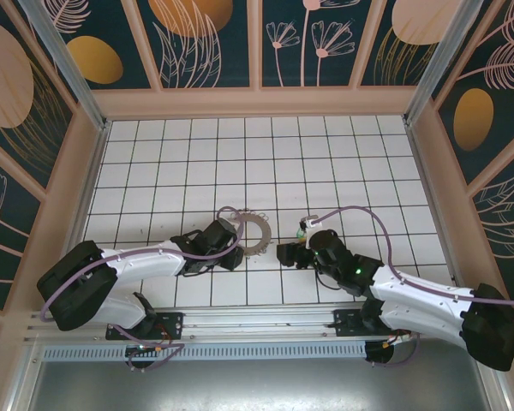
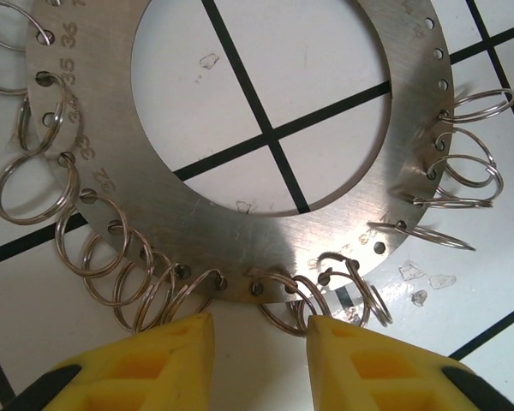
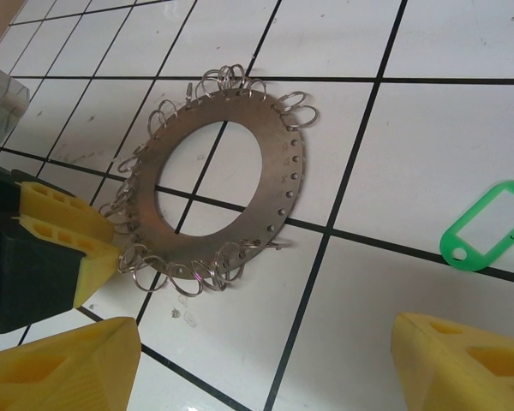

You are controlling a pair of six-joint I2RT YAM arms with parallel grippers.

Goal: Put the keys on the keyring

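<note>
One keyring (image 3: pixel 283 171) and one green key (image 3: pixel 488 224) lie apart; left claw (image 2: pixel 259 330) and right claw (image 3: pixel 264 330) are both spread, empty.

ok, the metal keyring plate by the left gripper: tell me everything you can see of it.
The keyring plate is a flat, brushed grey metal annulus with a large round hole. Small holes run along its outer edge, some with engraved numbers. Wire split rings hang from many holes; others are bare. It lies flat on the white tiled table, over a grout crossing. The left gripper sits at its near edge, open, straddling one split ring; contact unclear.
</note>
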